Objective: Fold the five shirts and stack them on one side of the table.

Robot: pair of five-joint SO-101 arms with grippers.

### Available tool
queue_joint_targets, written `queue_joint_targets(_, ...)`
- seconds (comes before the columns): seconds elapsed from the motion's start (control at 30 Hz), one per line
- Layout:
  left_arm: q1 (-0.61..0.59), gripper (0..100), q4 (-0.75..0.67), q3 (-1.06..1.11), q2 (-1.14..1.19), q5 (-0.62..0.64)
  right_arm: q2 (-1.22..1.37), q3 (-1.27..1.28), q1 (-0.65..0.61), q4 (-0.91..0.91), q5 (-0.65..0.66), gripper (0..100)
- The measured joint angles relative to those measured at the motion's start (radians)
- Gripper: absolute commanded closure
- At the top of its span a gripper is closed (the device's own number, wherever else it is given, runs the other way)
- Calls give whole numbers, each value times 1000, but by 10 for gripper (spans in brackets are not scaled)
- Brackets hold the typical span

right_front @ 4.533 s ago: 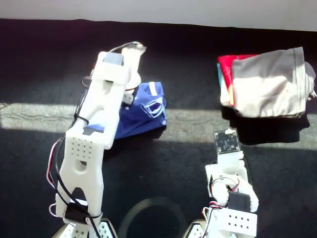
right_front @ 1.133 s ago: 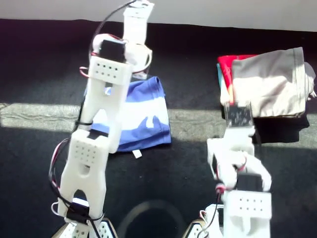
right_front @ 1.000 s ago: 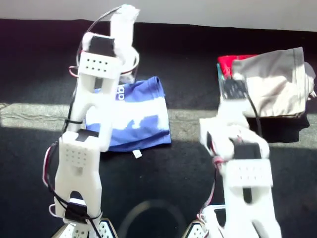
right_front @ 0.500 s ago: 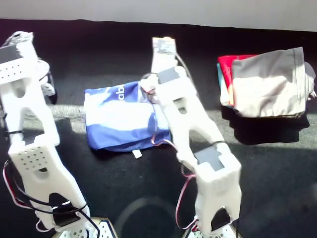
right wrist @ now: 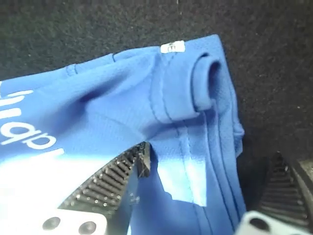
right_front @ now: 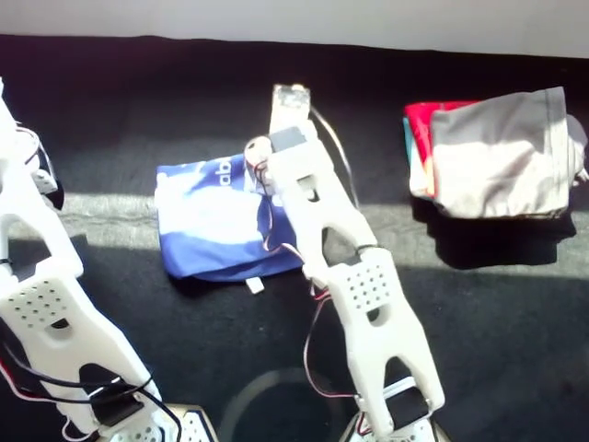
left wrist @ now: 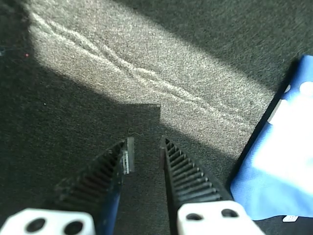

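Over the blue shirt (right_front: 216,226), along the edge that faces the stack, I have the right arm stretched out; its right claw (right wrist: 210,164) is spread wide, one finger resting on the blue cloth just below the collar (right wrist: 208,83), the other out past the shirt's edge above the dark table (right_front: 138,92); nothing is pinched between them. The blue shirt lies as a rough folded rectangle with white lettering on top; a small white label (right wrist: 173,47) sits at its collar edge.

On the other side of the blue shirt, clear of the cloth, hangs the left claw (left wrist: 145,144); its fingers are parted by a narrow gap and hold nothing, with bare table below them and the shirt's edge just beside.

Well apart from the blue shirt, beyond the right arm, is the stack (right_front: 502,157) of folded shirts; a grey shirt (right_front: 506,147) lies on top, and a red shirt (right_front: 419,120) peeks out beneath it on the side nearest the blue shirt.
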Motion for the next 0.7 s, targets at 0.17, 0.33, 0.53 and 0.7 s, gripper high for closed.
queue_joint_targets(0.17, -6, 895, 0, 0, 0, 0, 129, -170, -11, 2, 0, 779)
queue_joint_targets(0.33, -35, 895, 0, 0, 0, 0, 218, -316, -5, 37, 15, 986)
queue_joint_targets(0.53, -61, 895, 0, 0, 0, 0, 244, -470, 3, 150, 252, 991)
queue_joint_targets(0.7, -63, 895, 0, 0, 0, 0, 238, -646, 29, 278, 367, 991)
